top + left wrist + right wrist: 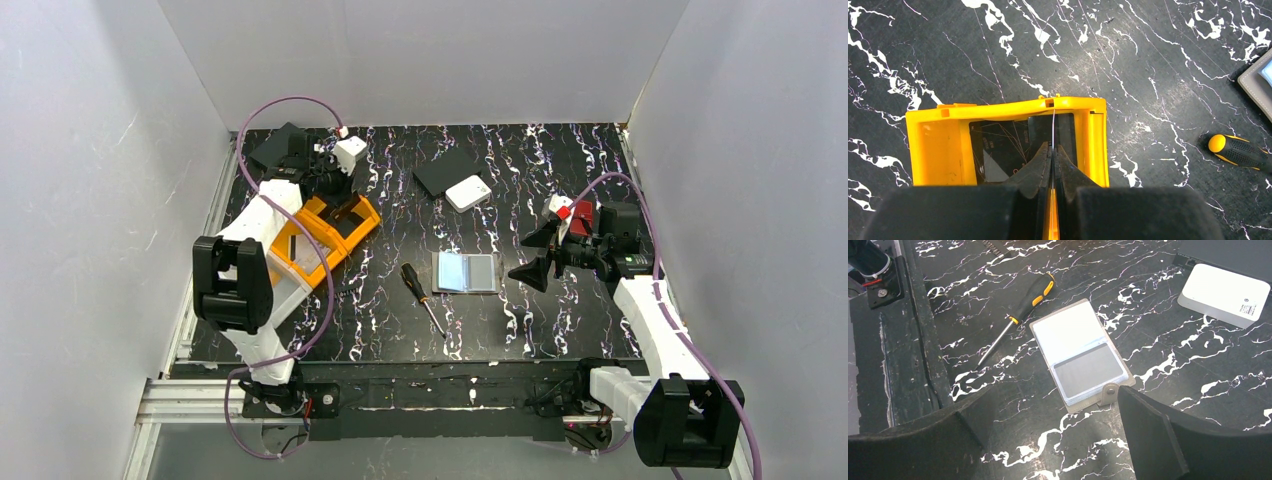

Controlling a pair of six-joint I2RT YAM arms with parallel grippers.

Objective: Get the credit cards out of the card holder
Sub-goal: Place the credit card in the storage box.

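Though seen only edge-on, looks like a thin card [1053,125] pinched in the closed left gripper [1053,148] above the yellow tray [998,107]. Rightward, past the screwdriver [422,296], to the card holder [437,272], open flat mid-table, credit cards [1090,369] inside. Farthest right, right gripper [537,256] spread wide beside it, gripping nothing.

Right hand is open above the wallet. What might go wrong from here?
1. The cards lie flat in the card holder, and the left hand is away at the yellow tray, so the right hand may drag the whole holder.
2. The screwdriver lies close beside it and might get knocked.
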